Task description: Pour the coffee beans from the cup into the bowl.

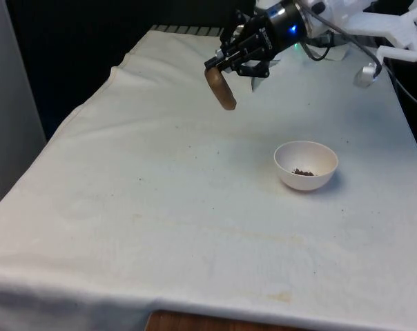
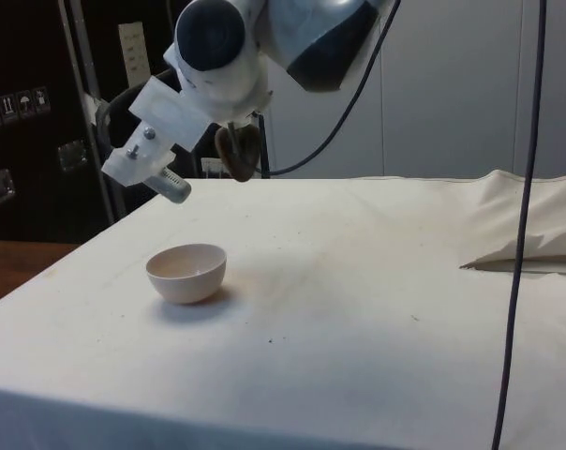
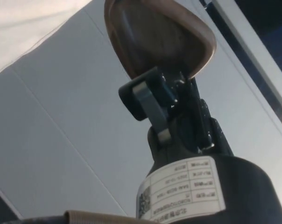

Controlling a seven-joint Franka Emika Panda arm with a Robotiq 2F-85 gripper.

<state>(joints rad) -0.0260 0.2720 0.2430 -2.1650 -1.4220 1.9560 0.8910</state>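
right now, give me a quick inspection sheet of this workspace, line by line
surface: table under a white cloth, creased and faintly stained, with a few dark specks.
job's things: brown cup held in the air, tipped on its side, away from the bowl; white bowl upright on the cloth with a small pile of coffee beans inside.
clutter: nothing seen.
grippers: gripper shut on the cup's rim, raised above the table.
cables: a black cable hangs down in the side view; another loops off the arm.
surroundings: black curtains behind the table; dark cabinets and pale wall panels to the side.
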